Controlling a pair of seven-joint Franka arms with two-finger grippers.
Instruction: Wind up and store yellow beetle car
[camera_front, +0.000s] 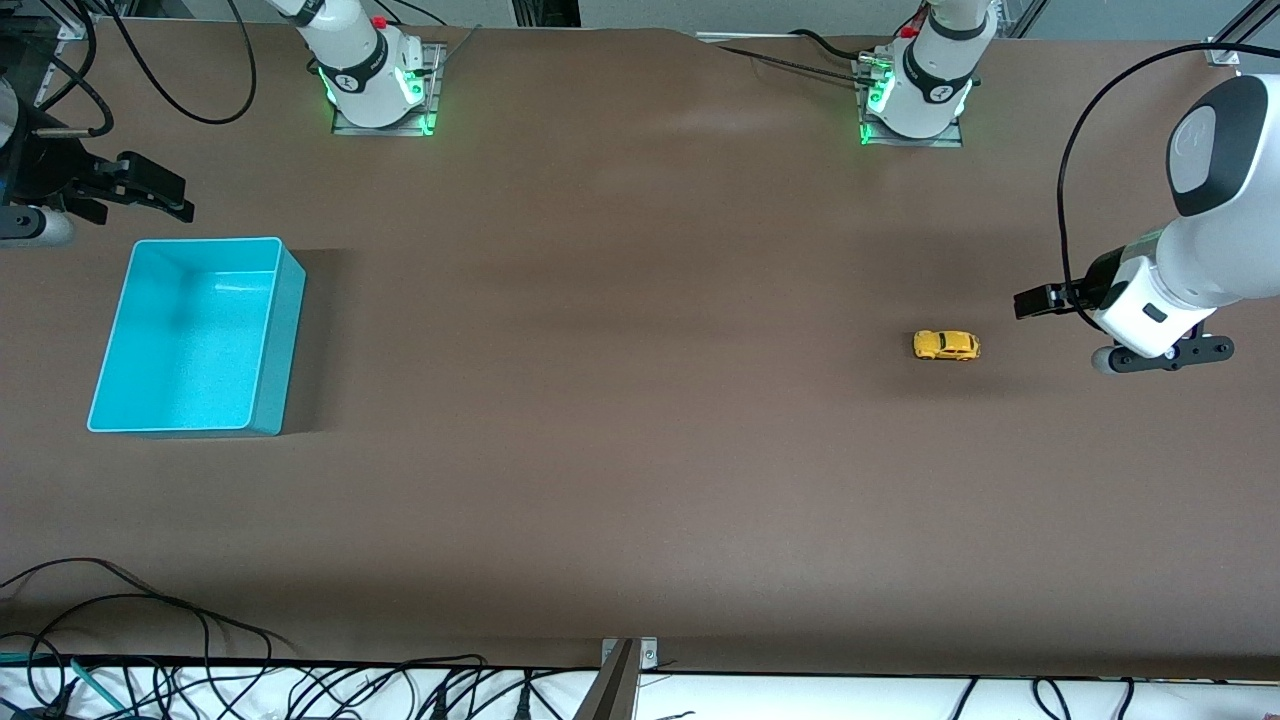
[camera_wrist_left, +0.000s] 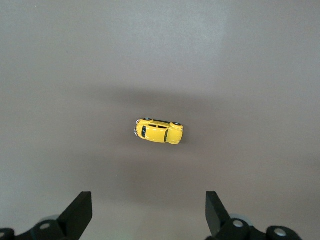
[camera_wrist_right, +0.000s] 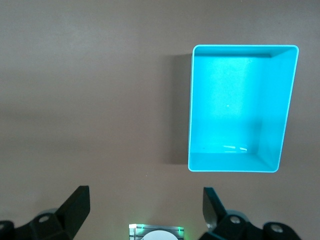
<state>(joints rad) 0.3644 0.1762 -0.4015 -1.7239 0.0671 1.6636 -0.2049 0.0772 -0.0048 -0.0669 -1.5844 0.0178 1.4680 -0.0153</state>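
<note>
Currently the yellow beetle car (camera_front: 946, 345) sits on its wheels on the bare table (camera_front: 620, 420), toward the left arm's end and well apart from everything else. Its long axis runs along the length of the table, from one arm's end toward the other; which end is the nose cannot be told from the front view. In the left wrist view the car (camera_wrist_left: 159, 131) lies crosswise to the gripper, centred over the gap between the two fingertips (camera_wrist_left: 80, 212) and well clear of them.

The left gripper (camera_front: 1040, 300) hangs in the air over the table just beside the car, toward the table's end, with the white forearm bent down from above. Its fingers are spread wide and hold nothing.

The right gripper (camera_front: 150, 190) hovers at the right arm's end of the table, over the surface just beside the turquoise bin (camera_front: 270, 330), on the side nearer the robot bases. Its fingers (camera_wrist_right: 75, 207) are likewise spread wide and grip nothing. The right arm waits.

The bin (camera_wrist_right: 240, 167) is rectangular, open-topped and stands upright, well apart from the car.

The table is covered in a plain brown mat. Black cables (camera_front: 150, 620) trail along the edge nearest the front camera, and both arm bases (camera_front: 380, 90) show green lights.
</note>
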